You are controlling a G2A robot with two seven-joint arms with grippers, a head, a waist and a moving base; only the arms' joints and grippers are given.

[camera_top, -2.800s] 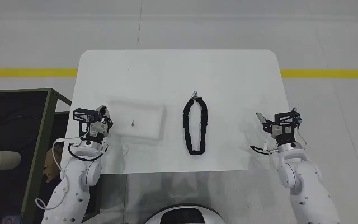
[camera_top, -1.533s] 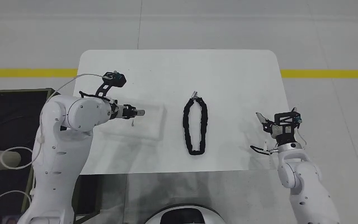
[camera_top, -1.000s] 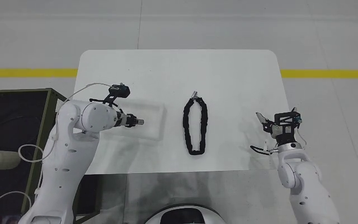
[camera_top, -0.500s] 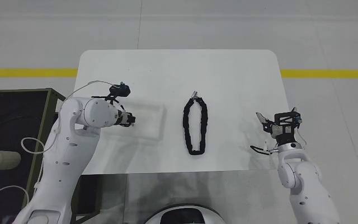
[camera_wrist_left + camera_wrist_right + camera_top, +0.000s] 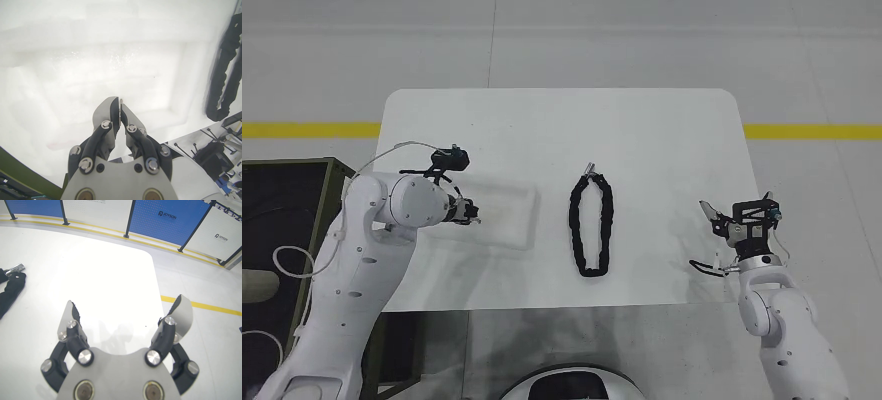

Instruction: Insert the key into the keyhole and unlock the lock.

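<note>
L pincer (image 5: 120,106) clamped on thin key (image 5: 121,101) over white foam tray (image 5: 178,115); R pincer (image 5: 126,300) gaping wide near tabletop (image 5: 662,130) edge; chain lock (image 5: 605,215) mid-tabletop.

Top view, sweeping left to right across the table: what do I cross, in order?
Left end effector, shut on the key, over the white tray → black chain lock → right end effector, open, near the right edge.
</note>
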